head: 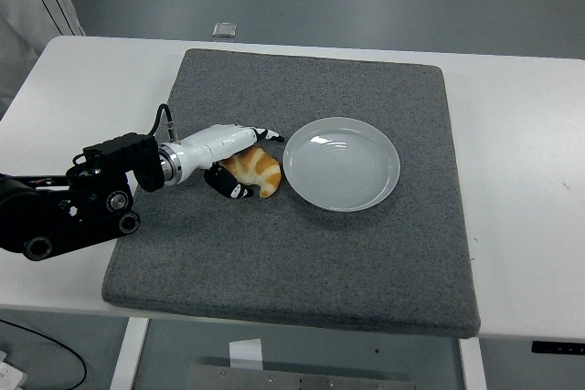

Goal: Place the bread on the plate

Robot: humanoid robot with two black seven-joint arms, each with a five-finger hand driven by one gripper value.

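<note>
Near edge of the table [539,253] at frame bottom: nothing on the bare white part. The grey mat [302,262] covers mid-frame and carries everything.

Left arm enters from the left edge, low-left of frame, forearm angled up-right. The left hand [239,163] sits at centre-left of the frame, at the croissant [258,171]: black thumb tip under its lower-left end, upper fingers [267,136] lying over its top edge. Reads as a pinch placed on the croissant, which looks to be resting on the mat, not lifted. Can't tell whether the pinch has closed, or how firm any hold is.

Key relation: the croissant lies at the right side of the hand, its long axis running upper-left to lower-right with the curve bulging toward the plate [384,191]. Its right edge is just beside the plate's left rim, nearly touching. The plate is empty, directly right of the hand in frame.

Judgement: the move is a grip, then a short lift and shift rightward over the rim, then release. The rim is the catch point if the lift is too low.

Right arm not in view, so the left hand is the only candidate.
</note>
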